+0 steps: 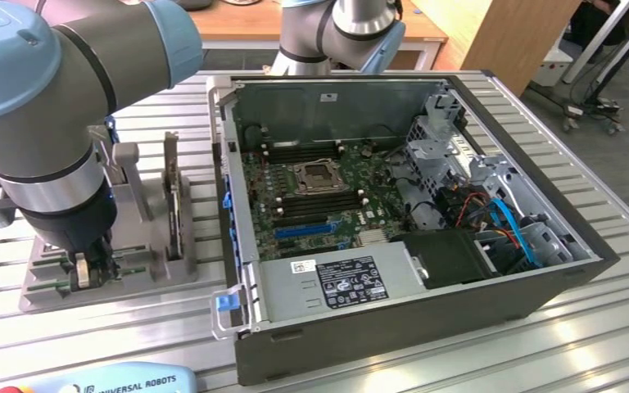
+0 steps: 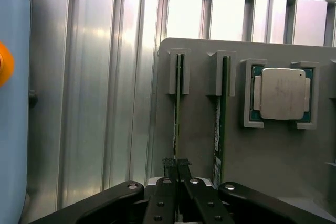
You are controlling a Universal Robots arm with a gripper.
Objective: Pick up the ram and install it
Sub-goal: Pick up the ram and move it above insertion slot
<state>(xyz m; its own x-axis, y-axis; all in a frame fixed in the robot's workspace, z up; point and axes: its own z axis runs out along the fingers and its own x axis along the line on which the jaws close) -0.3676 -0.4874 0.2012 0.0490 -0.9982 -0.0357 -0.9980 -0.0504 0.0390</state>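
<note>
In the grey slotted holder (image 1: pixel 128 180) at nine o'clock of the open dark computer case (image 1: pixel 402 327) in the exterior view, the long thin green ram stick (image 2: pixel 178 108) is pinched by the black two-fingered gripper (image 2: pixel 177 168) and is judged best drawn straight out, untilted, clear of the neighbouring green stick (image 2: pixel 222 108).

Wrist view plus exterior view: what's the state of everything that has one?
gripper: shut on the middle of the ram.
ram: on edge, seated in its holder slot.
second ram stick: on edge in the neighbouring slot, untouched.
CPU chip: flat in its recess.
computer case: side open, motherboard exposed.
</note>
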